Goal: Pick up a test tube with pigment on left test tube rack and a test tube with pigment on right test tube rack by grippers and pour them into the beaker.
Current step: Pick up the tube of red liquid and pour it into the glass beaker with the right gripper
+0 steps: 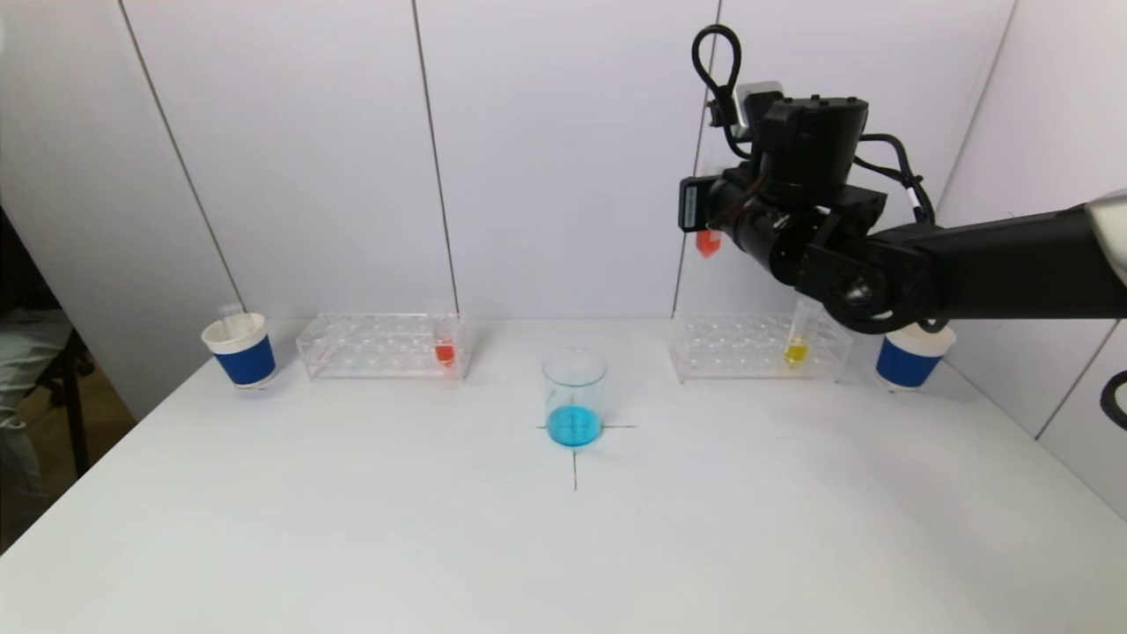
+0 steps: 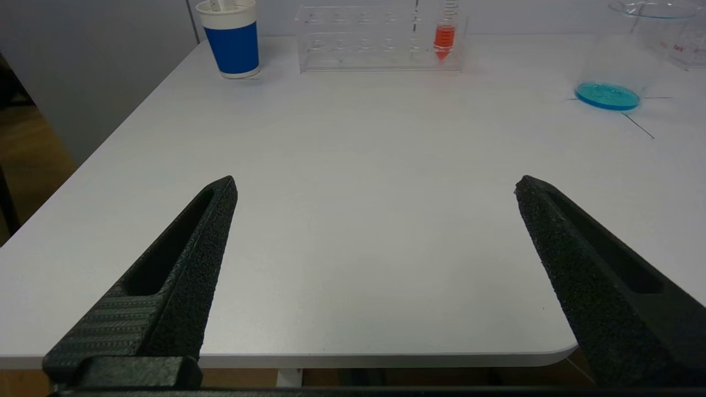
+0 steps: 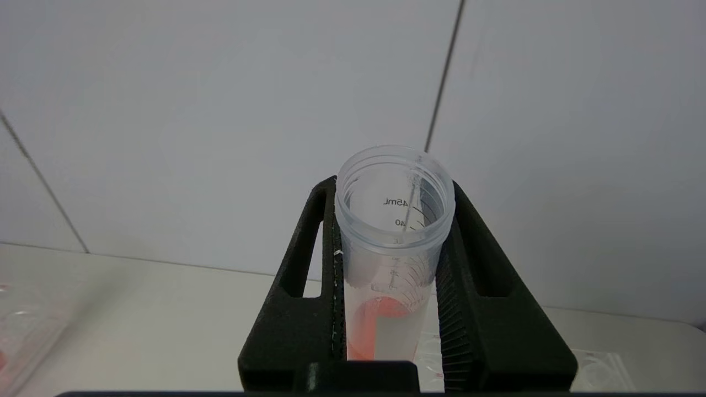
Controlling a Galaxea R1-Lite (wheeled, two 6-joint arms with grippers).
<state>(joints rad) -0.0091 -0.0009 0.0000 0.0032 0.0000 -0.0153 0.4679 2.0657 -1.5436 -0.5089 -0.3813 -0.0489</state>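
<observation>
One tube is already ours: our right gripper (image 1: 715,231) sits in the upper right of the head view, clamped shut on a test tube with orange-red pigment (image 3: 392,259), whose tip (image 1: 708,243) hangs down just left of the wrist. In the right wrist view the tube stands upright between the jaws, mouth open toward the camera, pigment pooled at the bottom.

The relation we care about is tube to beaker (image 1: 574,396). The beaker stands at frame centre on the table (image 1: 352,528), holding blue liquid, so it lies down and to the left of our held tube, well apart. We judge the carry must run leftward and downward before any tilt.

Our left gripper (image 2: 375,193) hangs wide open over the near table edge, holding nothing. Its target, the orange tube (image 2: 444,38) in the left rack (image 2: 358,49), stands upright at the top of the left wrist view, well ahead.
</observation>
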